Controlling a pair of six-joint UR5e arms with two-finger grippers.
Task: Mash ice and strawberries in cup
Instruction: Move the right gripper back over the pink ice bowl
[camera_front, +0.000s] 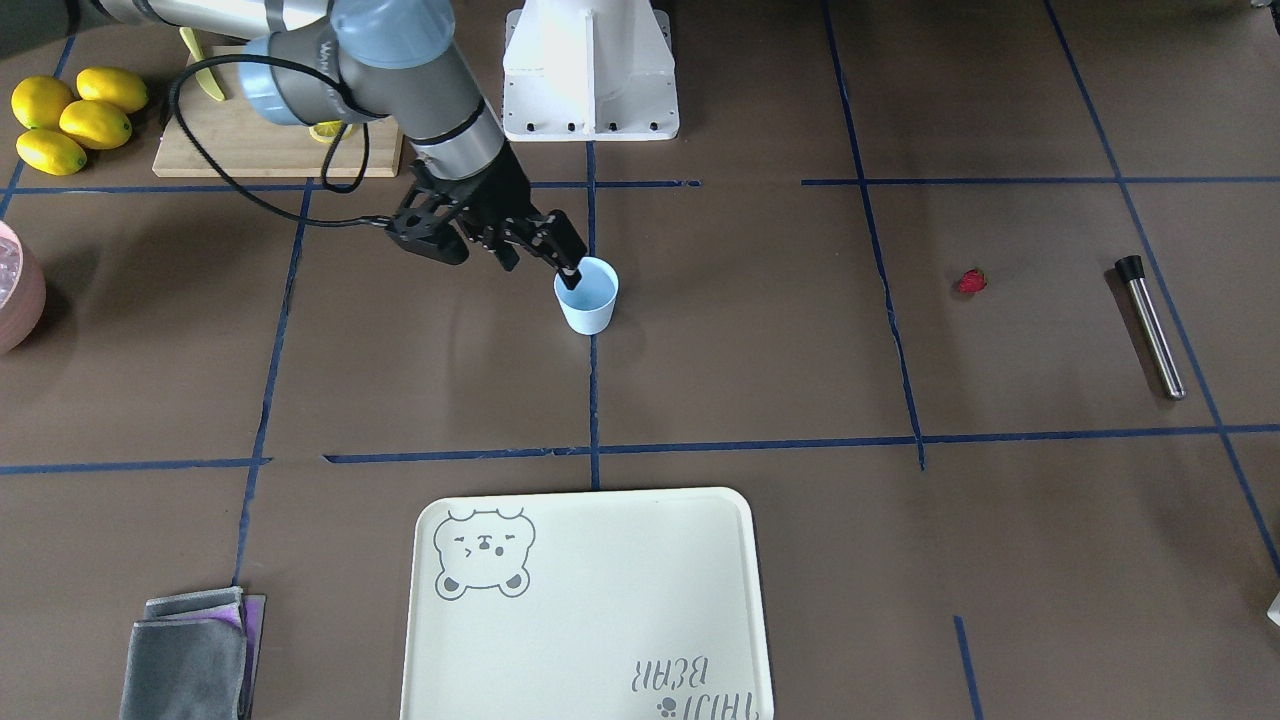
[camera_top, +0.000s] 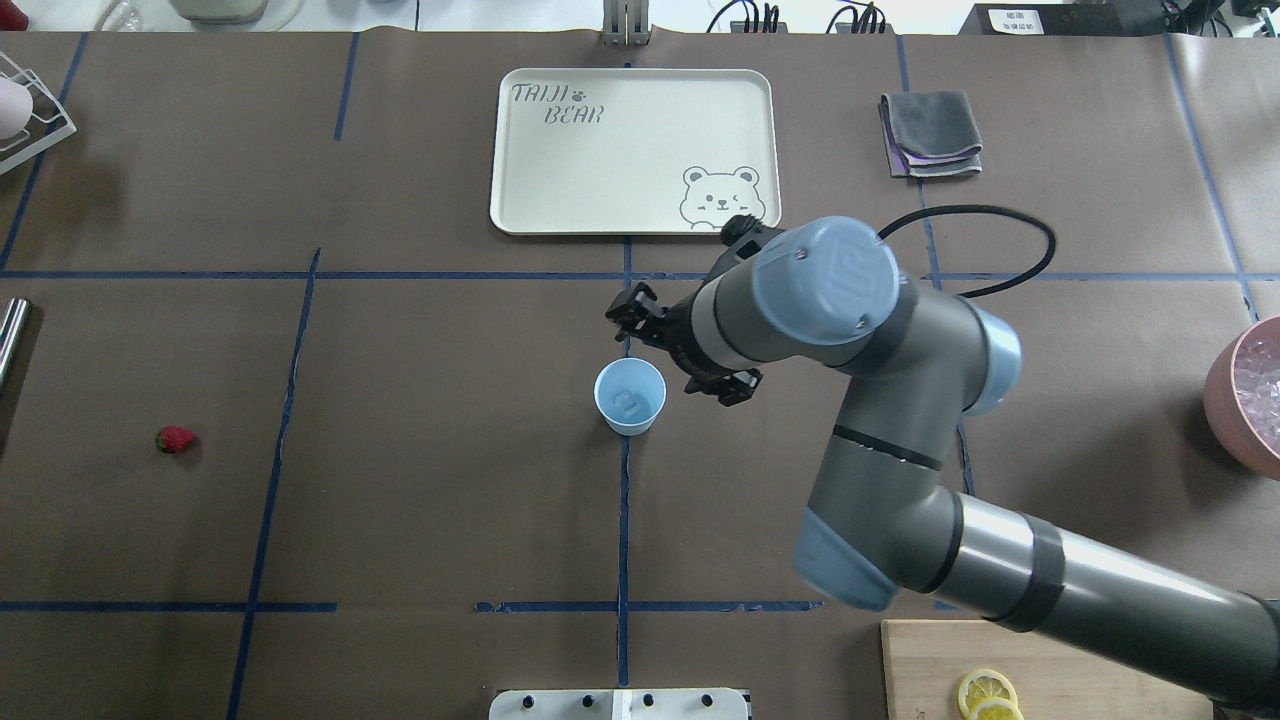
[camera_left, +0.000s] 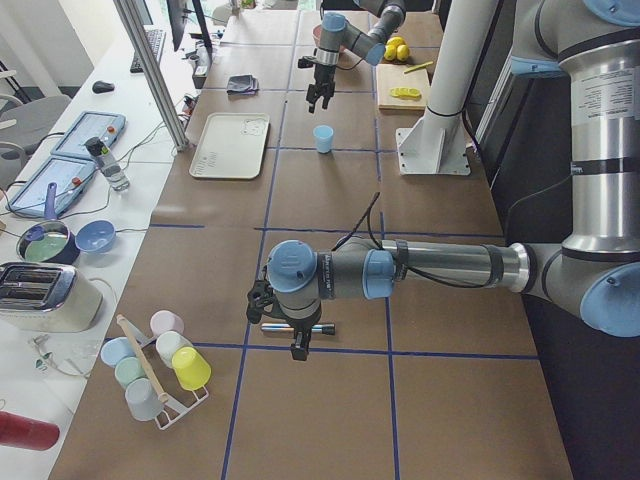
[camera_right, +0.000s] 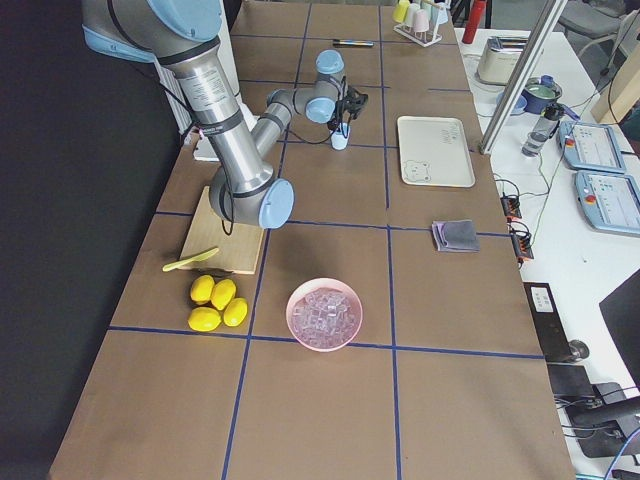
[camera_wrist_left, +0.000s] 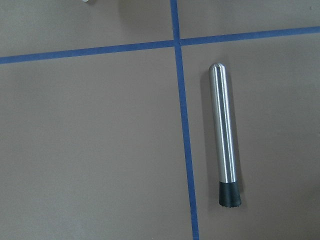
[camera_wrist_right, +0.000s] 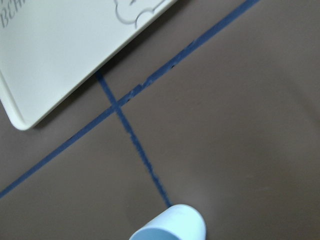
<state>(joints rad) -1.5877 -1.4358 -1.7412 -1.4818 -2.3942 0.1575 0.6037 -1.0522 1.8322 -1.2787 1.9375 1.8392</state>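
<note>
The pale-blue cup (camera_front: 588, 300) stands upright at the table's middle, and the overhead view (camera_top: 630, 396) shows a clear ice piece (camera_top: 628, 403) inside it. My right gripper (camera_front: 542, 268) is open and tilted beside the cup, with its fingertips above and clear of the rim. The small red strawberry (camera_front: 971, 281) lies alone on the table, far from the cup, also in the overhead view (camera_top: 175, 439). My left gripper (camera_left: 297, 345) hangs over a steel muddler (camera_wrist_left: 223, 135); it is open.
A pink bowl (camera_top: 1240, 400) of ice (camera_right: 325, 310) stands on my right side. A cream tray (camera_top: 630, 150) and folded cloths (camera_top: 930, 135) lie beyond the cup. Lemons (camera_front: 75, 120) and a cutting board (camera_front: 270, 140) sit near my base. A cup rack (camera_left: 160, 370) stands at the far left.
</note>
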